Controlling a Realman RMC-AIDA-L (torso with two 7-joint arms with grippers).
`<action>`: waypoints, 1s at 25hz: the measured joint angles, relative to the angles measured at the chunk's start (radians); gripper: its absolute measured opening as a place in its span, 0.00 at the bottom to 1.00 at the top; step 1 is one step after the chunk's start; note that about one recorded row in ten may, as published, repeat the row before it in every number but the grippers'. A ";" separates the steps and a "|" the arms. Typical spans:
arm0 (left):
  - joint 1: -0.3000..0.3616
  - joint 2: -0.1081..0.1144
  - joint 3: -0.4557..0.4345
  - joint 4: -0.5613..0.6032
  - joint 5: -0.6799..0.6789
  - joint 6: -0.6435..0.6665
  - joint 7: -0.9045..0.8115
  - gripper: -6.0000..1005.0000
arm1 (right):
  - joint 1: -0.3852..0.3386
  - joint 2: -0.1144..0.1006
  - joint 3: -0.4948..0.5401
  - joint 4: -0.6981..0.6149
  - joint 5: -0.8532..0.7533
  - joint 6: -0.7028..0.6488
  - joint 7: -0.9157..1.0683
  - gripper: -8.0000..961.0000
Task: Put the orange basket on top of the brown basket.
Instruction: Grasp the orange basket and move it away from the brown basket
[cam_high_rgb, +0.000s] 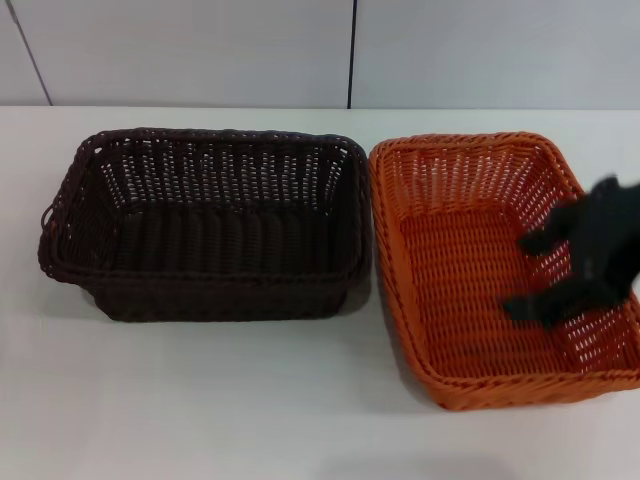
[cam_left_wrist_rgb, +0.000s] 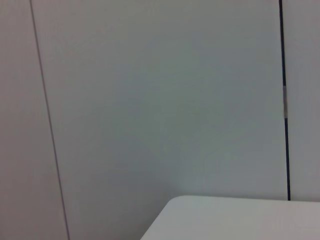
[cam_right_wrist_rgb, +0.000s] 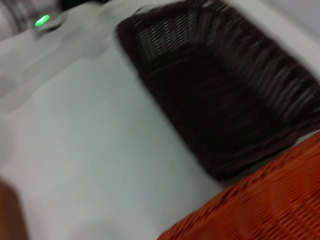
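The orange basket (cam_high_rgb: 480, 265) sits on the white table at the right, its left rim close beside the brown basket (cam_high_rgb: 205, 225), which sits at the left. My right gripper (cam_high_rgb: 535, 275) is open, its black fingers spread over the orange basket's right side, one near the wall and one lower over the floor. The right wrist view shows the brown basket (cam_right_wrist_rgb: 220, 95) and part of the orange basket's rim (cam_right_wrist_rgb: 265, 205). My left gripper is out of view; the left wrist view shows only a wall and a table corner (cam_left_wrist_rgb: 240, 217).
The white table (cam_high_rgb: 200, 400) stretches in front of both baskets. A grey panelled wall (cam_high_rgb: 300, 50) stands behind the table. A green light (cam_right_wrist_rgb: 42, 21) glows on something at the table's edge in the right wrist view.
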 joint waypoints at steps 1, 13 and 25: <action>-0.001 -0.001 0.003 0.003 -0.013 -0.003 0.000 0.79 | 0.002 0.001 -0.007 0.006 -0.004 -0.033 -0.020 0.79; 0.014 -0.003 0.058 0.005 -0.065 -0.004 -0.001 0.79 | 0.009 0.011 -0.070 0.086 -0.071 -0.042 -0.084 0.79; 0.033 -0.003 0.109 -0.009 -0.068 0.053 -0.011 0.79 | 0.045 0.037 -0.203 0.284 -0.174 0.076 -0.126 0.79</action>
